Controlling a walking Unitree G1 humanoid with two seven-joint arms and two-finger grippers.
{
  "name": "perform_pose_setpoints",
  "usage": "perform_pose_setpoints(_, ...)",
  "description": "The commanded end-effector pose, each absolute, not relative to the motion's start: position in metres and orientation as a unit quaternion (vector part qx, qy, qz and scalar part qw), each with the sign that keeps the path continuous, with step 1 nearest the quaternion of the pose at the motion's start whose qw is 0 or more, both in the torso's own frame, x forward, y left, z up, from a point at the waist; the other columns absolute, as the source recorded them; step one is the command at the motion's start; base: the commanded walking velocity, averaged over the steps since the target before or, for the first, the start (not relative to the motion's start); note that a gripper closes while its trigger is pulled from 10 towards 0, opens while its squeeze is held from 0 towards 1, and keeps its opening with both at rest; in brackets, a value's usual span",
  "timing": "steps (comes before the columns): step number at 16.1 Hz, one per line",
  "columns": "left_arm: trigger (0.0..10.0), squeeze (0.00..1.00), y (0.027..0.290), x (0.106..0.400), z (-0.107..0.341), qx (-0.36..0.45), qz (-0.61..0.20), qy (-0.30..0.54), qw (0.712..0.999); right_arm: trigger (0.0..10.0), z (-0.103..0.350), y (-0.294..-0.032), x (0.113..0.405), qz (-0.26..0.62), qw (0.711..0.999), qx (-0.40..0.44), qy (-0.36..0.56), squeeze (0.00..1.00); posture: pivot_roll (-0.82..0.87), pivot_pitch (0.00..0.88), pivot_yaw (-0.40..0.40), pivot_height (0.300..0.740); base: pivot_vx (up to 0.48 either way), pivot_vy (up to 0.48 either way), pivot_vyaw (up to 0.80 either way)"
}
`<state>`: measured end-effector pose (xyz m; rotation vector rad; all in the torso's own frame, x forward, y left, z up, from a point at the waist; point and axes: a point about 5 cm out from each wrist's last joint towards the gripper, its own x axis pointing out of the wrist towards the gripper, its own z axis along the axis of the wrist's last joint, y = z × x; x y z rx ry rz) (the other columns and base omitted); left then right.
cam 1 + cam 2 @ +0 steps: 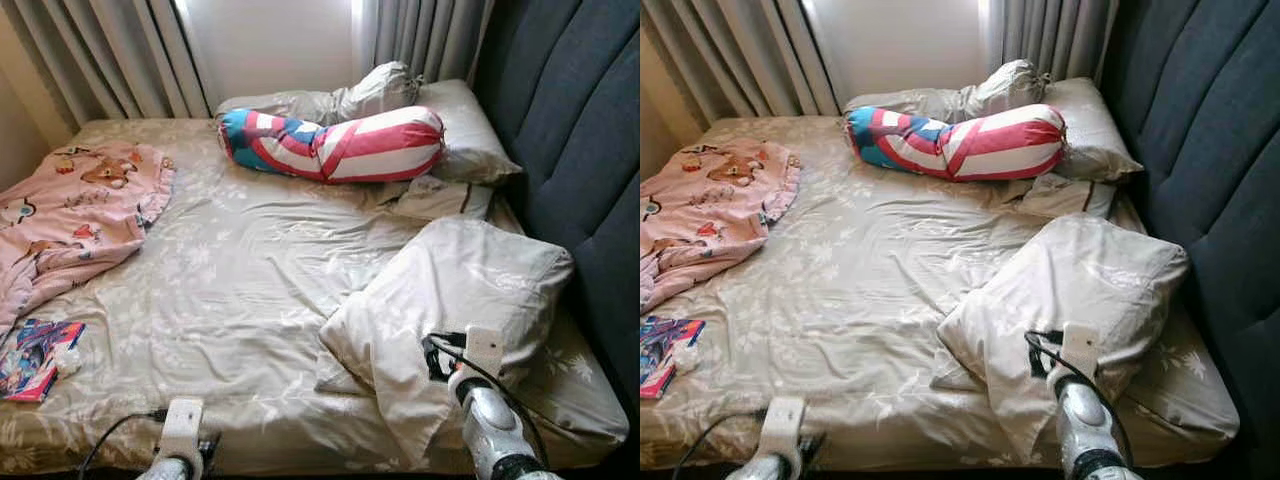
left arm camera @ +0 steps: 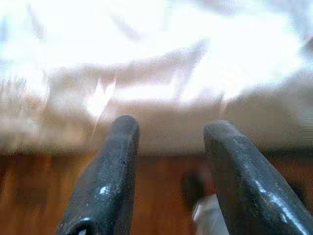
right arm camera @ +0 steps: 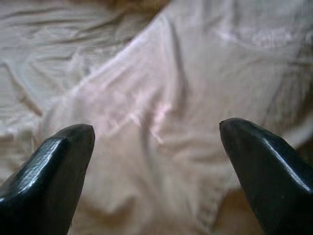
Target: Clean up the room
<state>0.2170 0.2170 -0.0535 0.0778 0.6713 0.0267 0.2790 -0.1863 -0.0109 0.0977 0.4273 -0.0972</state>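
over pillow [image 1: 450,290], right end effector [image 3: 156,147] spread

Left wrist view blurred, overexposed. Pink blanket [image 1: 75,215] and book [image 1: 35,358] cut by frame edge. Right arm overlaps beige pillow [image 1: 455,295].

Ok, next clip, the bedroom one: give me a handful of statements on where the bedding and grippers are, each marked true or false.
1. The right gripper is open over the beige pillow. True.
2. The striped bolster lies at the foot of the bed. False: it lies near the headboard, against the pillows.
3. The pink blanket is on the bed's left side. True.
4. The left gripper is shut on the sheet. False: it is open, by the bed's edge.
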Motion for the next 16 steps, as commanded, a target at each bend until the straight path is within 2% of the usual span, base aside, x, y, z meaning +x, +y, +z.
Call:
perform_pose_setpoints(1, 10.0, 0.0, 0.214, 0.227, -0.045, 0.032, 0.007, 0.293, 0.955, 10.0, -0.01, -0.184, 0.278, -0.046, 0.977, 0.045, 0.203, 0.0, -0.07, 0.0, 0.004, 0.74, 0.0, 0.0, 0.0)
perform_pose_setpoints(3, 10.0, 0.0, 0.201, 0.245, -0.031, 0.031, -0.012, 0.238, 0.971, 10.0, -0.012, -0.185, 0.277, -0.066, 0.974, 0.05, 0.209, 0.0, -0.08, 0.003, 0.006, 0.74, 0.0, 0.0, 0.0)
perform_pose_setpoints(7, 10.0, 0.0, 0.189, 0.255, -0.019, 0.035, -0.041, 0.186, 0.981, 10.0, -0.015, -0.192, 0.279, -0.104, 0.961, 0.075, 0.246, 0.0, -0.07, 0.034, 0.017, 0.74, 0.0, 0.0, 0.0)
perform_pose_setpoints(10, 10.0, 0.0, 0.19, 0.264, -0.006, 0.02, -0.031, 0.138, 0.99, 10.0, -0.002, -0.186, 0.291, -0.086, 0.972, 0.061, 0.208, 0.0, -0.07, 0.039, 0.028, 0.74, 0.0, 0.0, 0.0)
perform_pose_setpoints(13, 10.0, 0.0, 0.181, 0.272, 0.0, 0.015, -0.039, 0.126, 0.991, 10.0, -0.004, -0.178, 0.289, -0.062, 0.975, 0.029, 0.212, 0.0, -0.08, 0.037, 0.036, 0.74, 0.0, 0.0, 0.0)
perform_pose_setpoints(16, 10.0, 0.0, 0.171, 0.269, -0.006, 0.01, -0.049, 0.144, 0.988, 10.0, -0.011, -0.183, 0.281, -0.079, 0.971, 0.034, 0.225, 0.0, -0.08, 0.018, 0.023, 0.725, 0.0, 0.0, 0.0)
